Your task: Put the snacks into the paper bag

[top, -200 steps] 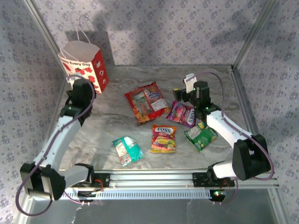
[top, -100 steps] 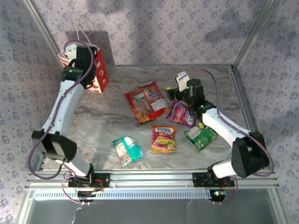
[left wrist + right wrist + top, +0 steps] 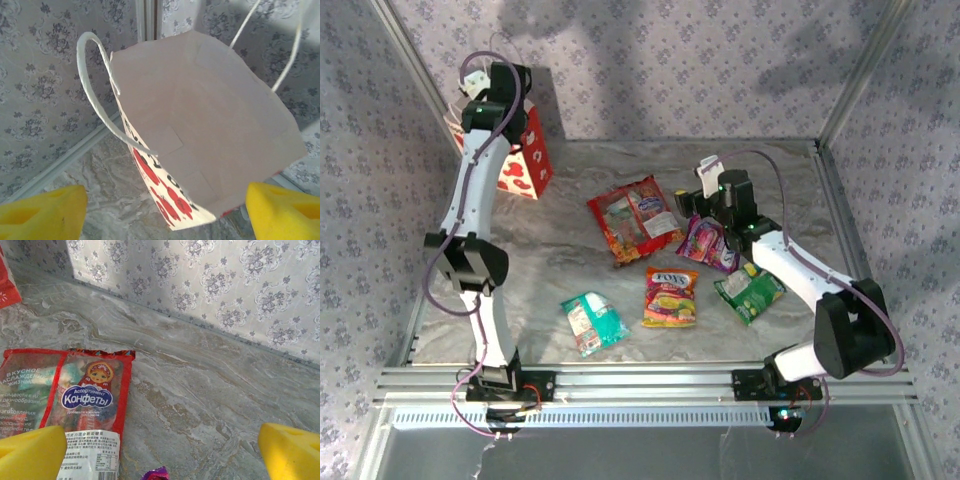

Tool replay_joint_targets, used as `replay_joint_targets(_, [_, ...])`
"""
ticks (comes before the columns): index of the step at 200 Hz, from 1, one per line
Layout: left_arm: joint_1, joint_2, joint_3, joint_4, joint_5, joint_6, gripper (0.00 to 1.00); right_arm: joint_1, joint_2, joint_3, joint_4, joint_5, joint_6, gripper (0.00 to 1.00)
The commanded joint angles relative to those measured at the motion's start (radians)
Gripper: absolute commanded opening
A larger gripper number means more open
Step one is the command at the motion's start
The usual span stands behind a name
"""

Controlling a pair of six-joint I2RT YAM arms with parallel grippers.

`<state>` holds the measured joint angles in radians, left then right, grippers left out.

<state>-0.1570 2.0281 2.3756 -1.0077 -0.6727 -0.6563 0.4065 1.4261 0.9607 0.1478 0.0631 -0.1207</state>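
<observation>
On table (image 3: 550, 255) — five snacks (image 3: 634, 218), one bag (image 3: 527, 162); left end effector (image 3: 162, 212), right end effector (image 3: 161, 450) wide.

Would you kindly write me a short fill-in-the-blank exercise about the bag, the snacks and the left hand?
The paper bag stands in the far ___ corner of the table.
The left hand hangs above the bag, whose inside is ___.
___ snack packets lie on the table.
The packet nearest the bag is ___.
Missing words: left; empty; five; red.
</observation>
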Motion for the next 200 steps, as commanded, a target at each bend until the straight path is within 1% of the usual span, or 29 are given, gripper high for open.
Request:
replay_joint_targets(1, [0.028, 0.040, 0.095, -0.117, 0.071, -0.049, 0.83, 0.008, 0.031, 0.032, -0.002, 0.008, -0.003, 1.00])
replay_joint_targets(20, [0.054, 0.064, 0.099, -0.109, 0.143, -0.061, 0.84, 0.009, 0.053, 0.030, 0.020, -0.002, -0.014, 1.00])
replay_joint_targets(55, [0.074, 0.101, 0.109, -0.106, 0.158, -0.080, 0.85, 0.027, 0.116, 0.076, -0.004, -0.009, -0.046, 1.00])
replay_joint_targets(76, [0.085, 0.130, 0.129, -0.113, 0.182, -0.095, 0.85, 0.035, 0.141, 0.083, 0.015, -0.006, -0.058, 1.00])
replay_joint_targets(123, [0.084, 0.163, 0.148, -0.113, 0.169, -0.124, 0.84, 0.040, 0.174, 0.119, 0.005, -0.024, -0.056, 1.00])
replay_joint_targets(180, [0.086, 0.188, 0.154, -0.110, 0.124, -0.144, 0.75, 0.047, 0.188, 0.130, -0.001, -0.041, -0.054, 1.00])
replay_joint_targets(200, [0.088, 0.195, 0.157, -0.114, 0.122, -0.147, 0.75, 0.048, 0.195, 0.136, -0.007, -0.047, -0.056, 1.00])
